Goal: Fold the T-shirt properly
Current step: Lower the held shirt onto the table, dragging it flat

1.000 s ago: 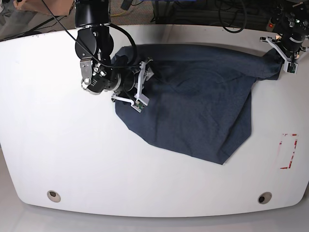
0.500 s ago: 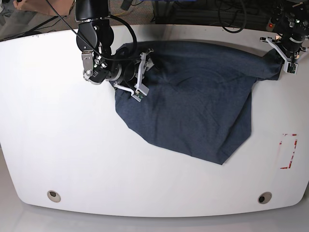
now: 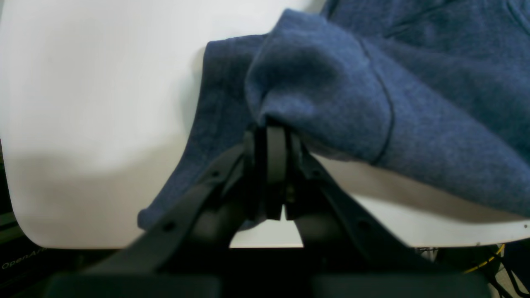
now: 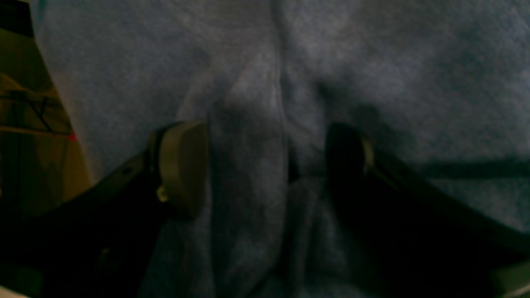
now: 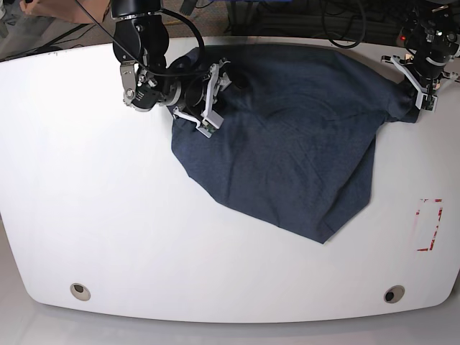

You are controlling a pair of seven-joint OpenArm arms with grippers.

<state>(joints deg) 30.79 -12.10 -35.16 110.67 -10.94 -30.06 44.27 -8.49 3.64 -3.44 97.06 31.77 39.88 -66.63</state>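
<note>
The left hand (image 5: 420,80), at the surface's (image 5: 108,215) two-o'clock corner in the base view, is pinched tight on a bunched corner of the T-shirt (image 5: 287,136); its wrist view shows the two fingers pressed together with blue cloth (image 3: 323,95) folded over their tips. From that hand the garment runs away toward nine o'clock, across the far edge of the surface. At its other end, near eleven o'clock, the right hand (image 5: 208,100) stands with its fingers spread, a ridge of fabric (image 4: 248,165) lying between the pads; whether it bears on the cloth cannot be told. The shirt's long axis thus lies between the two hands, roughly from ten to two o'clock, while the loose body droops to a point at about five o'clock of centre. No lettering shows on the shirt. The coming move likely turns on that stretched far edge: the right hand is the nearer to the slack corner and would need to close there.
</note>
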